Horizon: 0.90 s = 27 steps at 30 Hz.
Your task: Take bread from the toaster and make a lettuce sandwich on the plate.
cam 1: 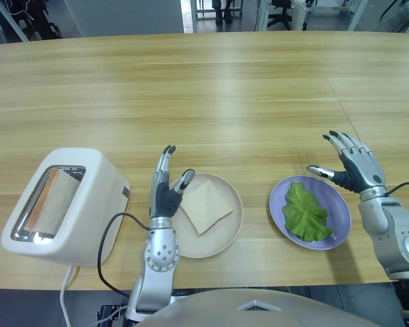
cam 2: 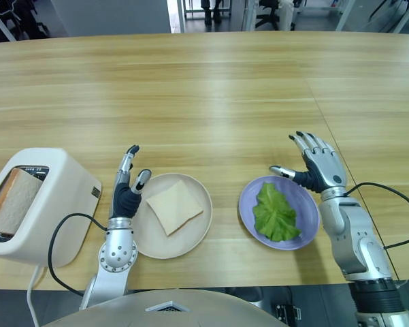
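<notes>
A white toaster (cam 1: pixel 68 218) stands at the near left with one slice of bread (cam 1: pixel 53 201) sticking out of its slot. To its right a beige plate (cam 1: pixel 226 235) holds a second bread slice (cam 1: pixel 205 207). My left hand (cam 1: pixel 167 191) is upright at the plate's left rim, fingers straight, holding nothing. A lettuce leaf (cam 1: pixel 306 212) lies on a purple plate (cam 1: pixel 333 228). Just right of that plate's far rim, my right hand (cam 1: pixel 350 163) hovers open with fingers spread.
My left hand's black cord (cam 1: pixel 105 245) loops over the table's near edge beside my left arm. The wooden table (cam 1: pixel 211 95) stretches far beyond the plates. Chair and table legs stand in the room behind.
</notes>
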Each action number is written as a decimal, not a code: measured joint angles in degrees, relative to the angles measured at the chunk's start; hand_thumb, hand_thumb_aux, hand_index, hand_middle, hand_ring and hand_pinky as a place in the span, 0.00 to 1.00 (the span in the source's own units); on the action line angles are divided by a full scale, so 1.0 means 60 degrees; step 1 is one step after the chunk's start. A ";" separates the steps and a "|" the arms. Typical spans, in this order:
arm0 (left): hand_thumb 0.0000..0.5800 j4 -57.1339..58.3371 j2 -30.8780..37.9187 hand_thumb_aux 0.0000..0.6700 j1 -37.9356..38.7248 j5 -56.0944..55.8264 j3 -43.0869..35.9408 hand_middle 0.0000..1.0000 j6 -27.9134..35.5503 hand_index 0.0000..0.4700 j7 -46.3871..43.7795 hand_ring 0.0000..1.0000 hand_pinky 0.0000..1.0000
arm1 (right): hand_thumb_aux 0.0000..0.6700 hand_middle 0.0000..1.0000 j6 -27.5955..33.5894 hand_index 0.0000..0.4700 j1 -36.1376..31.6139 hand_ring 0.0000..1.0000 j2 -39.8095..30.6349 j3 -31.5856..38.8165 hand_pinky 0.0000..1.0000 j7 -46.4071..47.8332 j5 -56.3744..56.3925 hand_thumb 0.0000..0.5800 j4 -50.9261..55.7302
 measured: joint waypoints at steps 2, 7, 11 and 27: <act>0.00 -0.0026 -0.0036 0.00 0.0119 0.0126 -0.0074 0.00 -0.0015 0.00 0.0085 0.00 0.00 | 0.00 0.00 0.0039 0.00 0.0115 0.00 -0.0182 0.0114 0.00 0.0000 -0.0465 0.00 0.0066; 0.00 -0.0435 -0.0133 0.00 0.0438 0.0377 -0.0127 0.00 -0.0045 0.00 0.0318 0.00 0.00 | 0.00 0.00 0.0078 0.00 0.0217 0.00 -0.0364 0.0654 0.00 -0.0151 -0.1440 0.00 0.0745; 0.00 -0.0558 -0.0162 0.00 0.0587 0.0435 -0.0073 0.00 -0.0047 0.00 0.0441 0.00 0.00 | 0.00 0.00 0.0138 0.00 0.0313 0.00 -0.0487 0.1049 0.00 -0.0427 -0.2171 0.00 0.0964; 0.00 -0.0735 -0.0300 0.00 0.0859 0.0570 0.0191 0.00 -0.0035 0.00 0.0514 0.00 0.00 | 0.00 0.00 0.0556 0.00 0.0846 0.00 -0.0688 0.1494 0.00 0.0505 -0.2874 0.00 0.0679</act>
